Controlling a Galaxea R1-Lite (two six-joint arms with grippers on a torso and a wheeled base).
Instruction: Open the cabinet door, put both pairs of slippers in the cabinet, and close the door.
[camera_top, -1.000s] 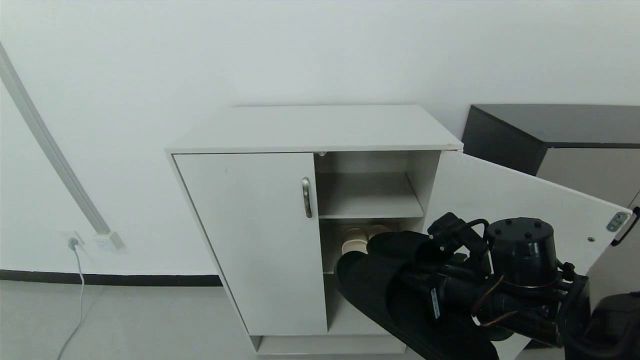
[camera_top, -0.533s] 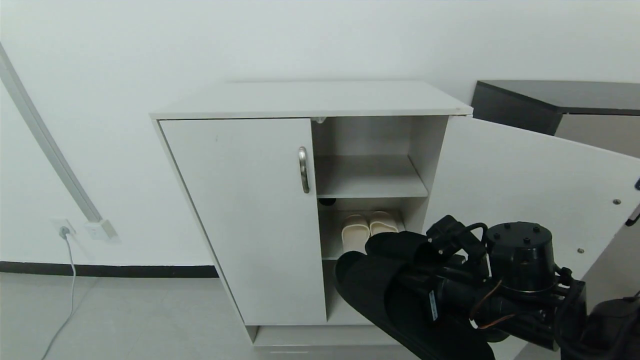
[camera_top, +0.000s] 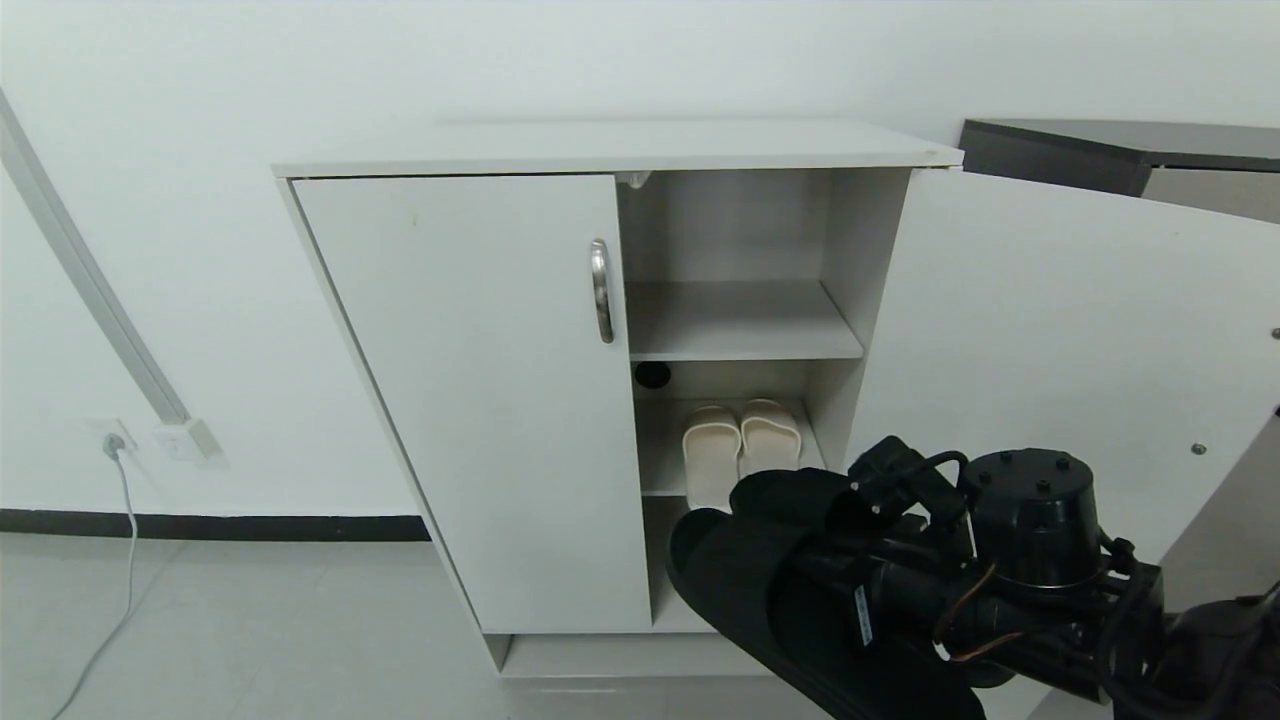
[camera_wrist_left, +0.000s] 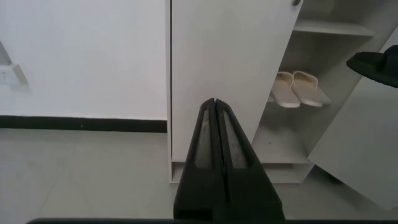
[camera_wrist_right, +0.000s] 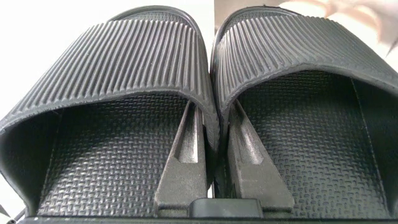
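The right gripper (camera_wrist_right: 216, 163) has its two fingers (camera_wrist_right: 181, 167) drawn close, one slid into each of the black slippers (camera_wrist_right: 143, 81). Between them they pinch the two inner side walls where the pair meets, so both shoes hang from that one nip. The ribbed straps arch over the fingers, and the toes run on past the fingertips. From the head camera the pair juts forward from the gripper, held in the air low before the open half of the cabinet (camera_top: 610, 148). Whether the toes have crossed the cabinet's front edge cannot be told. Beyond the fingertips and higher, the cream slippers (camera_top: 742, 448) lie side by side on the middle shelf (camera_top: 660, 470), well apart from the black pair. The upper shelf (camera_top: 740, 322) sits higher again. The open door (camera_top: 1060, 320) stands swung out just beside the gripper on its outer side, not touching it as far as can be seen. The closed door (camera_top: 470, 400), with its metal handle (camera_top: 600, 291), lies off to the fingers' other side. The left gripper (camera_wrist_left: 215, 109) has its fingers pressed flat together with nothing between them, and they touch nothing. Ahead of its fingertips is the closed door, well apart. Off to one side of them is the open compartment with the cream pair on its shelf.
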